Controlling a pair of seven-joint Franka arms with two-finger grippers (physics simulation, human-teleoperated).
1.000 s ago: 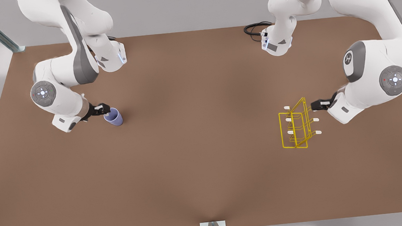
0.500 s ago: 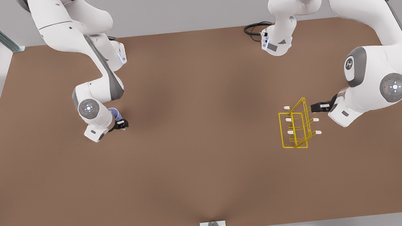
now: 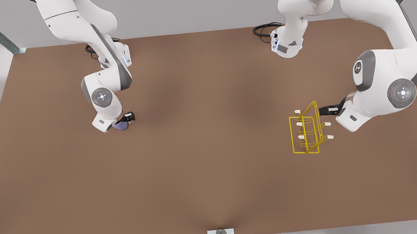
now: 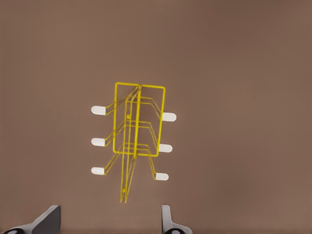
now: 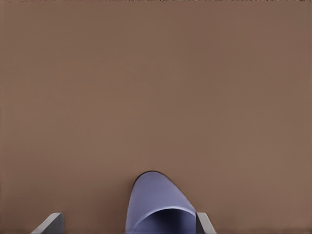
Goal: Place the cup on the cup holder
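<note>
Two Franka arms work over the brown surface (image 3: 213,169). At the left of the front view, the right gripper (image 3: 128,117) sits over the lavender-blue cup (image 3: 120,126), which lies in the left-centre of the frame, mostly hidden under the wrist. In the right wrist view the cup (image 5: 158,204) sits at the bottom centre, one finger (image 5: 204,225) touching its side and the other finger (image 5: 50,223) well apart from it, so the fingers are spread wide and nothing is clamped. At the right of the front view, the left gripper (image 3: 329,110) is just beside the top edge of the yellow wire cup holder (image 3: 306,131), which stands on the surface in the right-centre of the frame with its white-tipped pegs pointing to both sides. In the left wrist view the cup holder (image 4: 139,122) fills the middle, and the left gripper's fingers (image 4: 48,219) stand wide apart at the bottom edge, gripping nothing. A black cable (image 3: 263,30) coils by the arm base in the upper right of the front view
</note>
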